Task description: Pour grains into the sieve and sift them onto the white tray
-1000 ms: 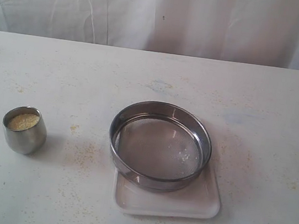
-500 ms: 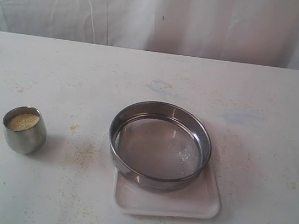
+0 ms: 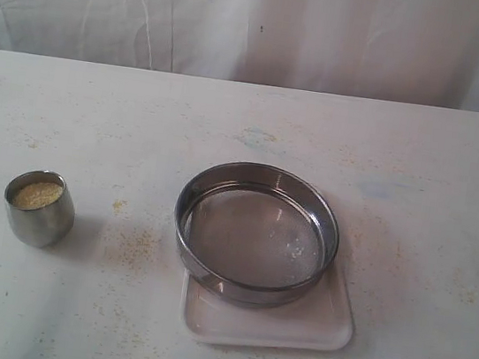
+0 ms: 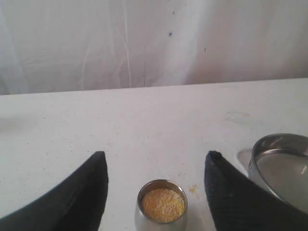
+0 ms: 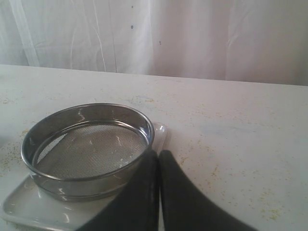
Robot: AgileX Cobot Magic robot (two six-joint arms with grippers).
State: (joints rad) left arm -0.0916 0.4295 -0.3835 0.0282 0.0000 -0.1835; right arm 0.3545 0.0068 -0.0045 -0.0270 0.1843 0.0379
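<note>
As I judge it, the step in hand is taking up the cup for the pour. The table point(image 3: 230, 116) is carrying everything, so the approach should be running low and level across it. The white tray point(image 3: 325, 330) is lying right of the middle with the sieve point(image 3: 254, 235) on it, well apart from the cup, so nothing is crowding the grasp. The left end effector point(image 4: 156, 155) is hanging open and gripping nothing, its 2 fingers spread wider than the steel cup point(image 4: 161, 216) and short of it. It should be advancing until the cup's wall is sitting between the pads, then closing gently below the rim, keeping the cup upright so the grains point(image 4: 162, 204) are not spilling. The right end effector point(image 5: 159, 153) is pointing toward the sieve, closed on nothing.

The tray is lying flat and oblong, with its long axis running front to back. The sieve is resting open side up; being round, its 1 axis is running vertically. The cup is standing upright at the table's left, mouth up, the grains filling it nearly to the rim.
</note>
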